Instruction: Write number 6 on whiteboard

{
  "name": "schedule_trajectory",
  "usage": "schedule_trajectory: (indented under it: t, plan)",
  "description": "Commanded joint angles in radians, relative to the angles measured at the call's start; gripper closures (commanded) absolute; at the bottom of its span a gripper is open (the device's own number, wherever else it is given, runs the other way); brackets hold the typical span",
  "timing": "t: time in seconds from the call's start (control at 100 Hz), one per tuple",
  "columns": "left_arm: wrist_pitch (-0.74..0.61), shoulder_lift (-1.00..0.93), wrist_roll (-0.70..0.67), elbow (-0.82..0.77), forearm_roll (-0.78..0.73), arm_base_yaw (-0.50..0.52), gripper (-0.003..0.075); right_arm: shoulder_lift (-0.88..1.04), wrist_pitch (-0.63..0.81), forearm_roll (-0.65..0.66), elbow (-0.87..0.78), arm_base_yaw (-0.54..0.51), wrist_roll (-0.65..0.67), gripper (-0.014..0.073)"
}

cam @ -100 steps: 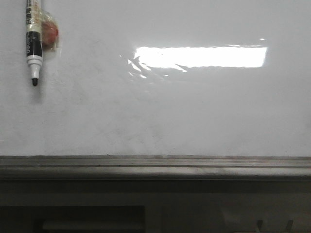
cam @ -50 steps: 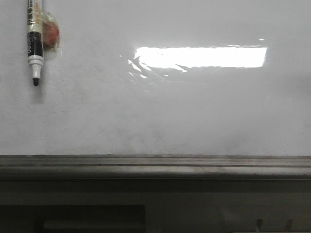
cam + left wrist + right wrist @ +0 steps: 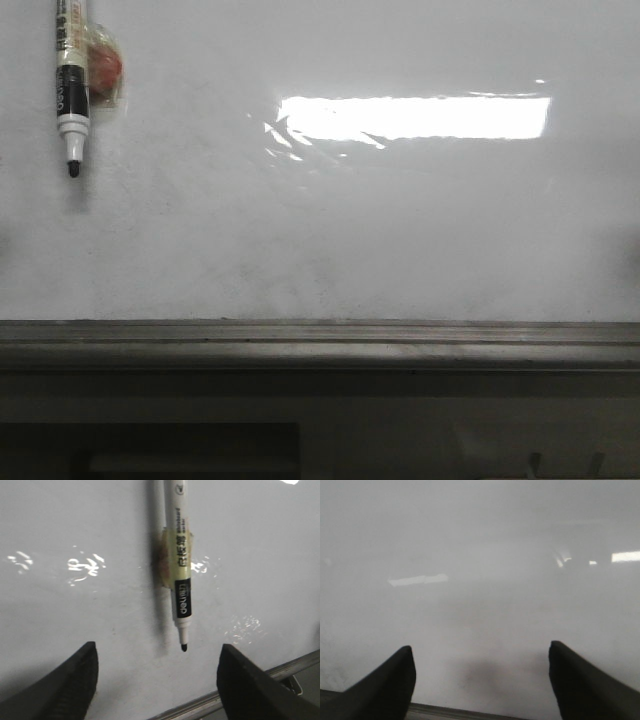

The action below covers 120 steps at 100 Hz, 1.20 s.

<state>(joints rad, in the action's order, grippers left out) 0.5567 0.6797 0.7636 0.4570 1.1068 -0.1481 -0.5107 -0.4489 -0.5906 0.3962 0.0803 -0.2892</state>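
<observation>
- The whiteboard (image 3: 330,220) stands upright, long axis level, filling the front view; no number is visible on it.
- A marker (image 3: 70,90) hangs upper left, tip down.
- A grey ledge (image 3: 320,340) runs beneath.
- Left tool (image 3: 157,680) and right tool (image 3: 480,680) are both spread wide, holding nothing.

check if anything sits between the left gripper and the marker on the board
Nothing visible does. In the left wrist view the left gripper is open, and the marker, stuck tip-down on the whiteboard, sits between its fingers' line with only bare board in front.
</observation>
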Motion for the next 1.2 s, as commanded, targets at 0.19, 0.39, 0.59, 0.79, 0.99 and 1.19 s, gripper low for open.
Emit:
schedule_trajectory:
  t: [0.19,0.39,0.59,0.79,0.99,1.19]
  plan:
    - [-0.103,0.167,0.222,0.048,0.295,-0.116,0.0236,-0.010,0.054,-0.012,0.036,-0.004,-0.003,0.0085]
    - [-0.176,0.282,0.249,0.118,0.306,-0.188,0.0237,-0.010,0.054,-0.012,0.036,-0.004,-0.003,0.0085]
    - [-0.205,0.378,0.249,0.154,0.306,-0.202,0.0262,-0.010,0.054,-0.012,0.036,-0.004,-0.003,0.0085]
    - [-0.214,0.391,0.249,0.163,0.306,-0.202,0.0644,-0.010,0.054,-0.012,0.036,-0.004,-0.003,0.0085]
    - [-0.207,0.354,0.265,0.164,0.263,-0.202,0.0741,-0.010,0.049,-0.012,0.036,-0.004,-0.003,0.0085]
    - [-0.076,0.253,0.265,0.172,0.050,-0.202,0.0741,-0.028,-0.052,-0.070,0.066,0.020,-0.094,0.0085]
